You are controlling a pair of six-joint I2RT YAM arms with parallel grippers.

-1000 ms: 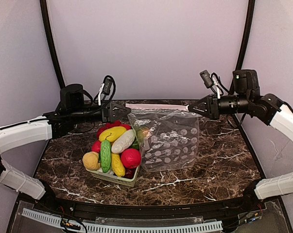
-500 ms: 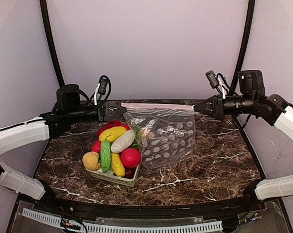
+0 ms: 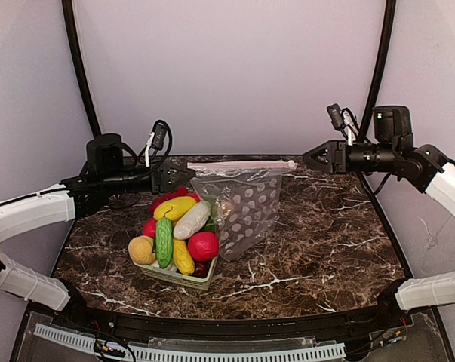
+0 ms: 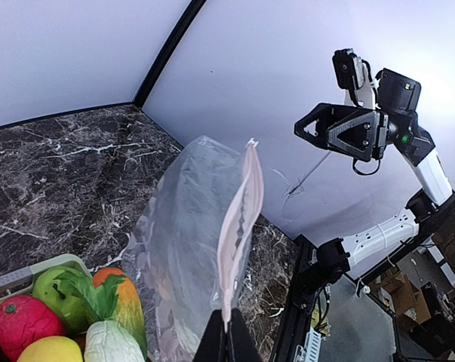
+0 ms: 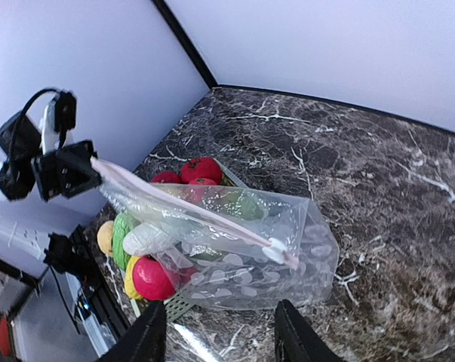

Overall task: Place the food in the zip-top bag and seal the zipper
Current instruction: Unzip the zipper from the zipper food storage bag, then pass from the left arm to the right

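Two tools attend one limp bag. Top view: the left tool [image 3: 178,170] is pressed together on the left end of the zipper [image 3: 238,164]. The zip-top bag [image 3: 246,207] hangs from that pink strip over the tabletop [image 3: 325,241], its lower edge apparently resting there. It is just beside the basket [image 3: 178,277], which carries all the food [image 3: 174,226]. The right tool [image 3: 308,158] stands spread, holding nothing, just beside the slider tab [image 3: 290,163]. Left wrist view: the tool pinches the strip's near end. The strip runs away edge-on with a narrow gap between its two halves, so the mouth appears partly open, and the film below sags and creases. Right wrist view: the fingers [image 5: 148,339] are apart, with the bag beyond them and untouched. No food is seen inside the bag, only behind it. Judgement: the bag is light, soft and slippery, and likely to collapse unless supported at both ends. The stiffer zipper strip or the tab is the sound place to take hold. The toy pieces look glossy, rounded and light, and are best gripped across their narrow middle.
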